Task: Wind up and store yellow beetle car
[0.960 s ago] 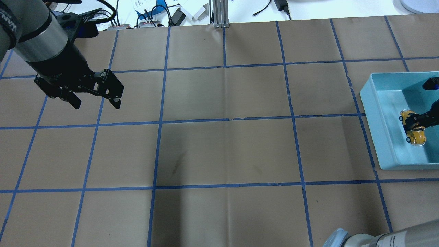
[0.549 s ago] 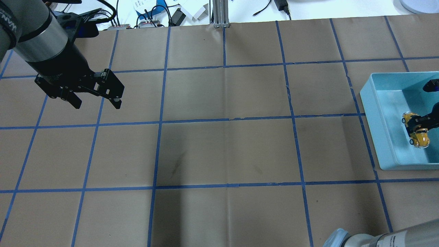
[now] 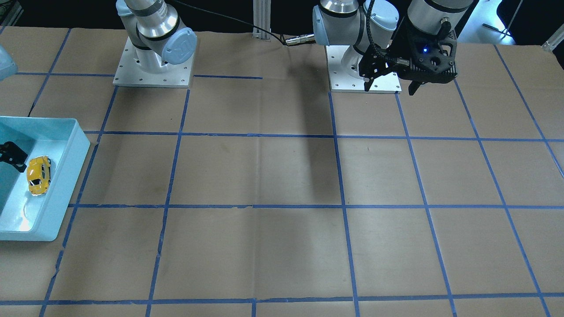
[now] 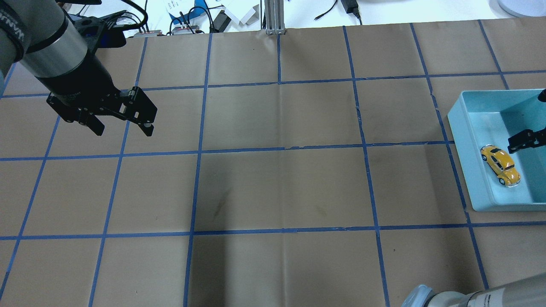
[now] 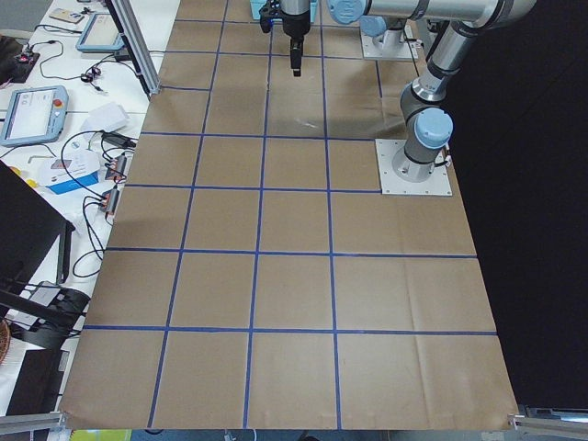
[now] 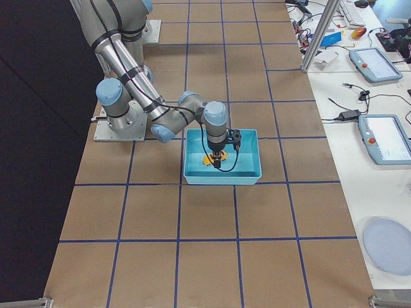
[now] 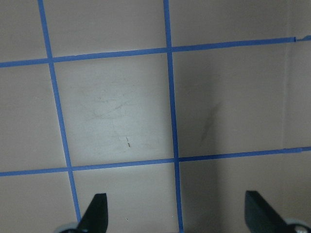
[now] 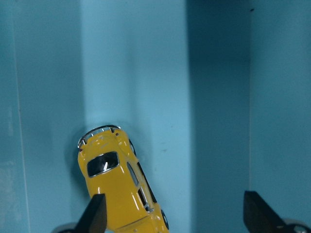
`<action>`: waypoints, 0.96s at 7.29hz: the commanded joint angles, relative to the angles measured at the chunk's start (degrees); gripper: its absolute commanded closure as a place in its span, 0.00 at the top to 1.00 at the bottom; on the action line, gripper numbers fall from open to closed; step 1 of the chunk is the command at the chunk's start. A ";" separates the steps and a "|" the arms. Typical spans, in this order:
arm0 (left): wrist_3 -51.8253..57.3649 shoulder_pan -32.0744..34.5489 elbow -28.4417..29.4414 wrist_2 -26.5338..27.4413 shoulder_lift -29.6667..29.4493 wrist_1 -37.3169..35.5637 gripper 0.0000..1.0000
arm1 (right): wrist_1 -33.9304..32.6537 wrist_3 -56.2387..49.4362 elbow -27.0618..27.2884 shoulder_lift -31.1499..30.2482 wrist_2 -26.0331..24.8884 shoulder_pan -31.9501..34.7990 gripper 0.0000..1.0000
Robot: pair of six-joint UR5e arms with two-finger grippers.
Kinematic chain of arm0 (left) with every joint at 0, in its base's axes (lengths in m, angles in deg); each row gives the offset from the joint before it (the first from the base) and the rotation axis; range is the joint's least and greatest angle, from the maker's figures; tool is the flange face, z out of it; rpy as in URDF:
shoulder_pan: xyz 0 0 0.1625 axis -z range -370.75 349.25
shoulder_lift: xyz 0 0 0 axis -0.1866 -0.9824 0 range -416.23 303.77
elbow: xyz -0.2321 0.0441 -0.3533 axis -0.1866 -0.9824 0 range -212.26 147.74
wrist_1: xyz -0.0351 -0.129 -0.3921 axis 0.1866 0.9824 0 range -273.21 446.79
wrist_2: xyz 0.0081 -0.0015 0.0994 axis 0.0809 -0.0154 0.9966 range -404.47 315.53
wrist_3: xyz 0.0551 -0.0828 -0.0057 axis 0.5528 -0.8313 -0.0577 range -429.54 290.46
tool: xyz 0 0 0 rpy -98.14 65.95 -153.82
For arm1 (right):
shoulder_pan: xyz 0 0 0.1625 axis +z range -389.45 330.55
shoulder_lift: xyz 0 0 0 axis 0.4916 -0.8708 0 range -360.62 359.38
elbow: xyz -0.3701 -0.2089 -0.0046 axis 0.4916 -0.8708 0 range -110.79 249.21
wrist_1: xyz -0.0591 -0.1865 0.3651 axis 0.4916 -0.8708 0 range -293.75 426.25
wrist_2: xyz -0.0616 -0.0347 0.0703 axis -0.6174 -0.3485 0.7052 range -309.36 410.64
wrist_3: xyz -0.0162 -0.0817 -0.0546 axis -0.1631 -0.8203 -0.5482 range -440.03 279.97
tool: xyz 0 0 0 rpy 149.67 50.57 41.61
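- The yellow beetle car [image 4: 500, 165] rests on its wheels on the floor of the blue bin [image 4: 469, 140], close to the bin wall nearest the middle of the table [image 4: 281, 187].
- The right hand [image 8: 177, 216] hangs over the car with its fingers spread wide. It holds nothing.
- In the right wrist view, one fingertip overlaps the car's flank. We cannot tell how much clearance separates them.
- We judge the storing step to be at its end: the car is in the bin and free of the hand.
- The next move calls for lifting the right hand straight up out of the bin. Avoid nudging the car or the bin walls.
- The left hand [image 4: 122, 128] hovers over bare table, well apart from the bin, fingers wide and empty. We see no call for it to act.
- The overhead view cuts off most of the right hand at the frame edge.
- The right side view hides most of the car behind the hand.
- No view shows a winding mechanism, so we cannot tell whether the car is wound.
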State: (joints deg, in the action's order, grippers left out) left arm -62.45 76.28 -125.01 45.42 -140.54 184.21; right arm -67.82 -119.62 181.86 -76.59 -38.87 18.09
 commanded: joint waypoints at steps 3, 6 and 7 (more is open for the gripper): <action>0.04 -0.10 0.02 -2.37 -0.06 -0.57 1.00 | 20.11 11.60 -13.81 -5.67 0.29 6.05 1.00; 0.12 -0.72 -0.06 0.81 -0.23 -0.83 1.00 | 41.35 27.21 -32.08 -6.99 -3.21 20.89 1.00; 0.12 -0.72 -0.06 0.81 -0.15 -0.74 1.00 | 44.66 29.98 -34.23 -8.48 -2.26 25.46 1.00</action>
State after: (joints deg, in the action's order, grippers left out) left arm -62.35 75.65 -125.08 46.06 -140.73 183.45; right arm -29.94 -94.83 152.13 -83.57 -41.34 37.79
